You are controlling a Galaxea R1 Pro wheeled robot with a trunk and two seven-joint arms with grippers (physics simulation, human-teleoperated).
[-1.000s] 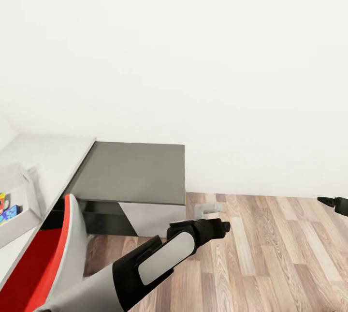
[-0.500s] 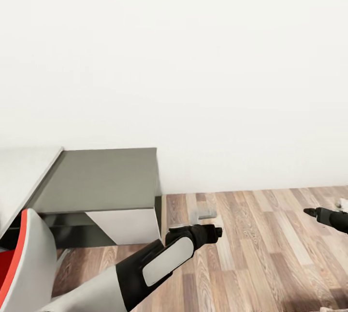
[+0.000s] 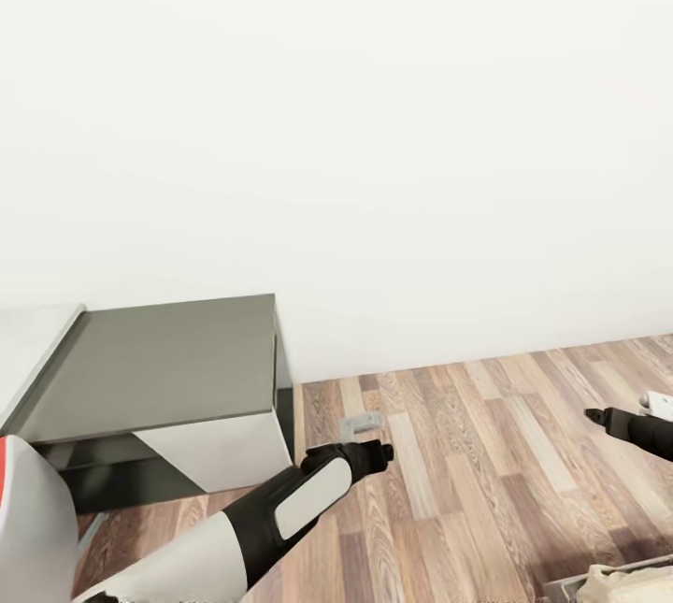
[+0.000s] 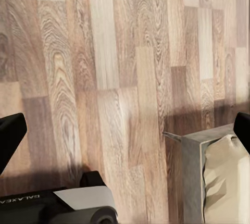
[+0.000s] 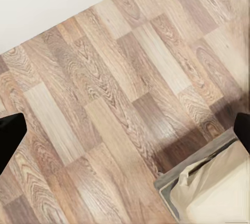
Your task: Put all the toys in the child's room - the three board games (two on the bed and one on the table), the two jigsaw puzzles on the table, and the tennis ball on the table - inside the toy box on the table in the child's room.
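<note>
table point(image 3: 159, 355) is sitting at the left of the head view, its dark grey corner section butting against the white wall point(image 3: 374, 117) and a strip of the paler desk top point(image 3: 28, 341) showing at the far left edge. under the dark top a white slanted panel point(image 3: 220, 449) is facing the room. no toys and no toy box are showing on the part of the table in view. a chair point(image 3: 28, 528) with a white back and a thin red edge is standing just beside the table at the lower left.

left gripper point(image 3: 385, 452) is hanging low over the wood floor point(image 3: 467, 453), at the end of a black and white forearm reaching in from the lower left; in the left wrist view its two black fingertips point(image 4: 10, 135) are sitting at opposite edges of the picture, spread wide apart with only floor planks between them, holding nothing. right gripper point(image 3: 593, 415) is poking in from the right edge over the floor, well apart from the left one; in the right wrist view its fingertips point(image 5: 10, 133) are likewise standing far apart and gripping nothing.

a grey-framed thing with cream padding point(image 3: 617, 580) is showing at the lower right corner of the head view, and both wrist views are catching a corner of it point(image 4: 219, 182) point(image 5: 213, 187) resting on the floor.
</note>
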